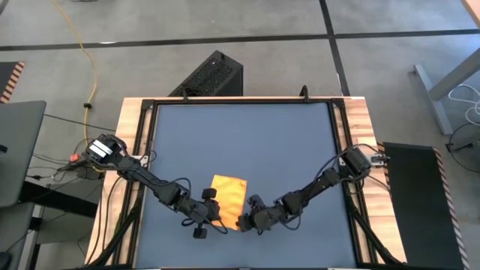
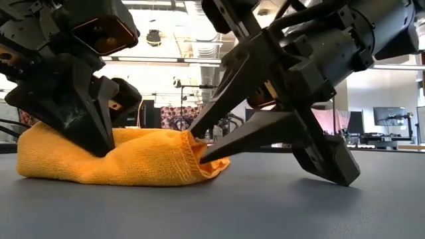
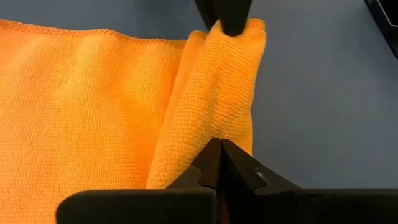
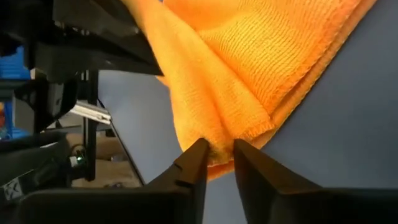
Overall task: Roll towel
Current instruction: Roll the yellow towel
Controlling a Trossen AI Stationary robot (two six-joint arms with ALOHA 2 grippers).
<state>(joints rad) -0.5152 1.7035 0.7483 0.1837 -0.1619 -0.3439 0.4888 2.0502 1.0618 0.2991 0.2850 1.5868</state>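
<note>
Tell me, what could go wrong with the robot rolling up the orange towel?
The right hand has only the very edge of the towel between its open fingers, so the cloth might slip out. The left hand grips the same folded end; if the two pull unevenly, the roll could come out crooked or flop open again.

txt: none legible | labels/brands: none | nos/signs: none
</note>
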